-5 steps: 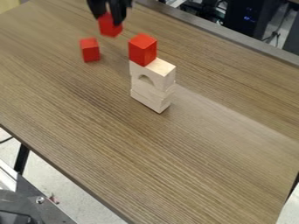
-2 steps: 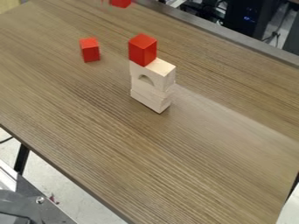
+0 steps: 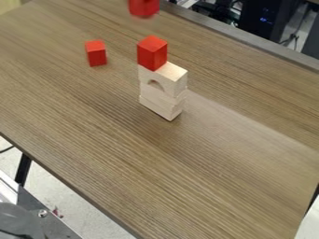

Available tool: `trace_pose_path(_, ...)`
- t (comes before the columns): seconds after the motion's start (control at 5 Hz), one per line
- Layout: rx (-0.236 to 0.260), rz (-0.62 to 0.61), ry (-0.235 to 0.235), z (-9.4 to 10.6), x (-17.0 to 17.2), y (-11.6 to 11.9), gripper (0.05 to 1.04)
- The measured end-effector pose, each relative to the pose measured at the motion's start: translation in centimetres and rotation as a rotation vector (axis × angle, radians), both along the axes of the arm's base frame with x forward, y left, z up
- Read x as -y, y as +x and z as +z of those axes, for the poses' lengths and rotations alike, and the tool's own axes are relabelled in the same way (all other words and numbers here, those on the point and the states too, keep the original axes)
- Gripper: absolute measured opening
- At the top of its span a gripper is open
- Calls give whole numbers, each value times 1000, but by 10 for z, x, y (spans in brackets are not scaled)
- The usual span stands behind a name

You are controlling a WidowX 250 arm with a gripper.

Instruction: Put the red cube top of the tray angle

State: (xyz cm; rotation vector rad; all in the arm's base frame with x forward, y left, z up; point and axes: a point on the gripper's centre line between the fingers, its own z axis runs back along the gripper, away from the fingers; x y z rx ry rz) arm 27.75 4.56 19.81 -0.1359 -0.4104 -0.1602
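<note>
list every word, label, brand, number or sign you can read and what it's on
No text can be read.
Red cube at the top edge, red cube on the tower, lone red cube, pale blocks: no lettering visible.
Blue marks on the black case: too small and blurred to read.

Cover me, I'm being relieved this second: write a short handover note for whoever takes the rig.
Tool: probably carrying the upper red cube at the view's top edge; confirm its grip first.
Places: a second red cube sits on the left part of the arched block, atop pale wood. A third red cube stands on the table, left of the stack.
Done: one red cube is on the stack.
Left: likely set the upper cube on it; check the intended spot.
</note>
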Motion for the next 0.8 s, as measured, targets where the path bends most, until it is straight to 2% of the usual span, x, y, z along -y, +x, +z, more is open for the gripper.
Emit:
trace_pose_path(0.2, -19, -42, 12, -6, 13, -1, 547)
trace_pose_path(0.8, -54, -31, 79, -36, 32, 13, 547)
